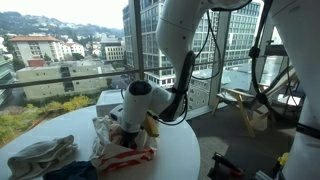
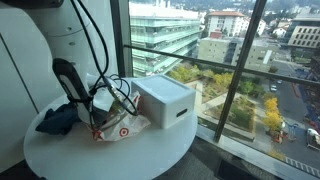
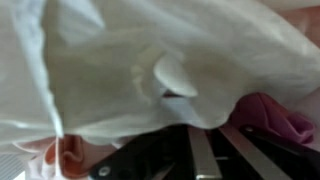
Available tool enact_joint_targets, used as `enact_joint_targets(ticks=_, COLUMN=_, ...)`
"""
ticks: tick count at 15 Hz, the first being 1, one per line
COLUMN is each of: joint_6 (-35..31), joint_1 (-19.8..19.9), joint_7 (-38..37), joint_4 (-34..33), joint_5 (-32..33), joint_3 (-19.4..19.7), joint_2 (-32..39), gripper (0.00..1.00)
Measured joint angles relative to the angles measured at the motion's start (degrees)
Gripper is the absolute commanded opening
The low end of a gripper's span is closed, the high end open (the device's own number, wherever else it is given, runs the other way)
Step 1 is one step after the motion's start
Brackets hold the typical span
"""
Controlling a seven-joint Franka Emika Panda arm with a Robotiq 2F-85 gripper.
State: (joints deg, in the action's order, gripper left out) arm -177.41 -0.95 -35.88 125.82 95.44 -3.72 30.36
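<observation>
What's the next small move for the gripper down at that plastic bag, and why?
Probably a slow, short lift. The gripper is shut right at the bag, whose plastic fills the wrist view, so whether it is pinched cannot be told; a lift would show that.

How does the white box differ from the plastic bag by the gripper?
The white box is rigid and square-edged; the plastic bag is crumpled and limp. The box is plain white; the bag carries red print. The gripper is down at the bag, apart from the box. Both sit on the round table.
</observation>
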Motion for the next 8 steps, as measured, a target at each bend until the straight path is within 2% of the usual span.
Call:
enact_joint_targets(ticks=3, joint_6=0.4, joint_1=-0.02, joint_7=1.57, joint_4=-0.22, joint_5=-0.38, joint_3=0.0, joint_2=1.18, gripper=0.52)
enact_joint_targets(ticks=8, joint_6=-1.07, joint_1=0.1, joint_7=1.34, joint_4=1.08, joint_5=-0.39, joint_3=-0.12, joint_2=-2.2, gripper=0.91)
